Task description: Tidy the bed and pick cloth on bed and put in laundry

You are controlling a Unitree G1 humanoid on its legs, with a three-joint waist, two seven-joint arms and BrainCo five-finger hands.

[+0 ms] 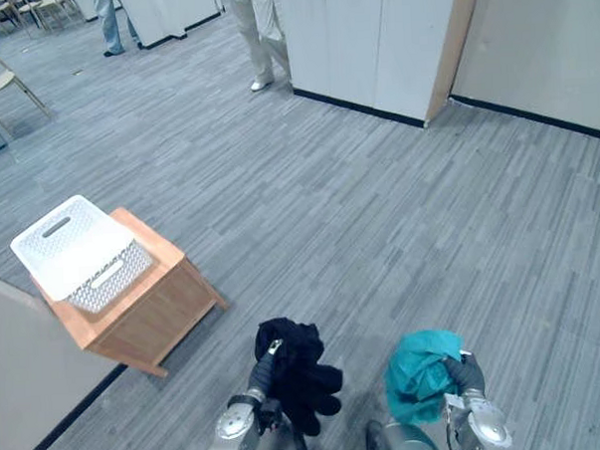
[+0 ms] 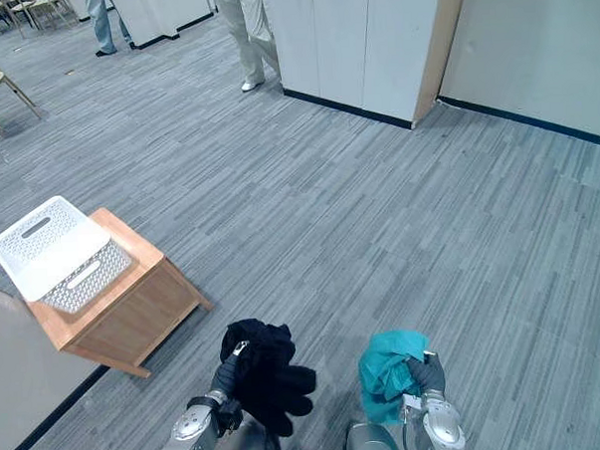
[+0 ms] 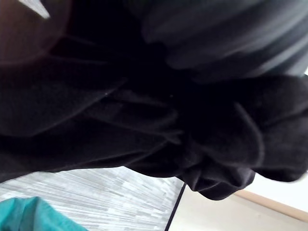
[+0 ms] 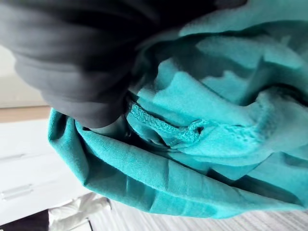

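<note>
A bunched black cloth (image 1: 298, 373) hangs from my left hand (image 1: 265, 371), which is shut on it low in the eye views, above the grey floor. The black cloth (image 3: 144, 120) spreads across the left wrist view. My right hand (image 1: 466, 375) is shut on a crumpled teal cloth (image 1: 418, 374), held up beside the black one. In the right wrist view the teal cloth (image 4: 202, 144) bulges past the dark cover of my hand (image 4: 72, 62). A white perforated laundry basket (image 1: 80, 253) sits on a low wooden table (image 1: 154, 301) to the left, ahead of both hands.
A pale panel with a black base (image 1: 28, 386) stands at the near left beside the table. White partition walls (image 1: 372, 42) close off the far side. Two persons' legs (image 1: 257, 38) stand far back, and a chair (image 1: 0, 84) at far left.
</note>
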